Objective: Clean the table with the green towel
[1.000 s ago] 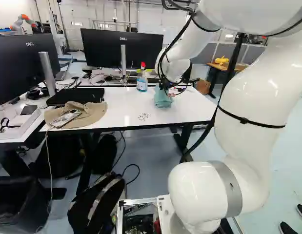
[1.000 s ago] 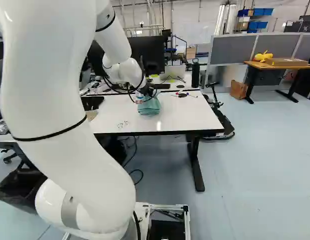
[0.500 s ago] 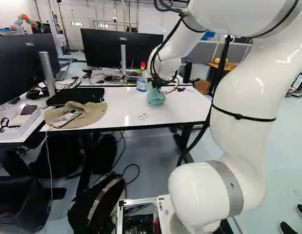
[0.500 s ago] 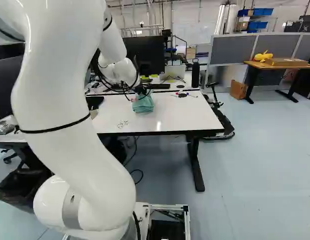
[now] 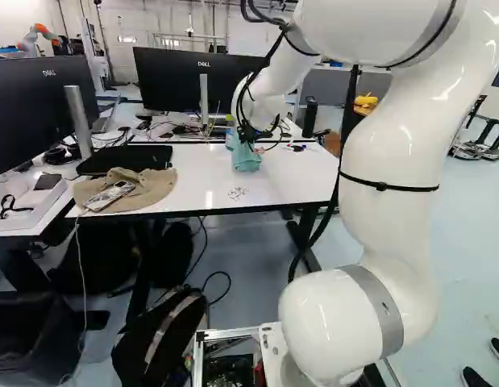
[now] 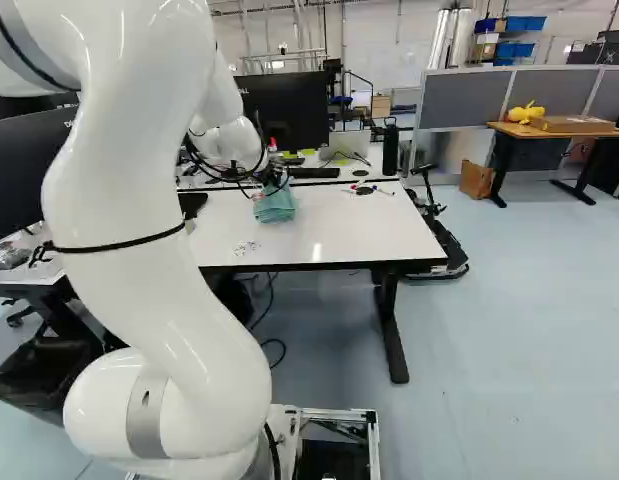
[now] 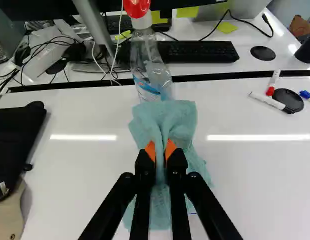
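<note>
The green towel hangs bunched and creased, clenched in the hand. Behind it stands a clear bottle, its contents unclear.

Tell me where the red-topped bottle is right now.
In the wrist view, the red-topped bottle is ahead of the claw, just beyond the gripped green towel, near the far edge of the white table.

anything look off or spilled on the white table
A small patch of dark squiggles or bits stands out on the white table, near the edge facing the base. I can't tell whether it is ink or loose debris.
</note>
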You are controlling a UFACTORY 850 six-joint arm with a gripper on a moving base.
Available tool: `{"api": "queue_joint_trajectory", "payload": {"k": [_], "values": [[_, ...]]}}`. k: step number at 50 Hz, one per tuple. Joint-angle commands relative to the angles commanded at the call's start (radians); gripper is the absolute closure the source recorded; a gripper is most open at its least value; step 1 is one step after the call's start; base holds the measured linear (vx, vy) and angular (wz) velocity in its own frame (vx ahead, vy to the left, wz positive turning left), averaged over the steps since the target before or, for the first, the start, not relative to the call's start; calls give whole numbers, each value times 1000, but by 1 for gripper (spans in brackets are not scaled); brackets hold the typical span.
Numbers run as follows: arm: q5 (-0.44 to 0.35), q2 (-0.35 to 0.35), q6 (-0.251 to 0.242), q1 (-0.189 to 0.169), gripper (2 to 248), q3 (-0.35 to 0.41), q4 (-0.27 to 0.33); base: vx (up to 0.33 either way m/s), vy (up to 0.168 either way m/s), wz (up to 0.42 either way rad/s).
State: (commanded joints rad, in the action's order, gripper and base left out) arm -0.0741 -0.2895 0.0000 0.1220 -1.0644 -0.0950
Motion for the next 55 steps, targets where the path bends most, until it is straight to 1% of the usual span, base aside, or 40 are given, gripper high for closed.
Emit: {"api": "queue_joint_trajectory", "payload": {"k": [15,35,55], "values": [[0,-26,0,37,209,-31,0,0,0,0],[0,-28,0,37,209,-31,0,0,0,0],[0,-67,0,37,209,-36,0,0,0,0]]}}
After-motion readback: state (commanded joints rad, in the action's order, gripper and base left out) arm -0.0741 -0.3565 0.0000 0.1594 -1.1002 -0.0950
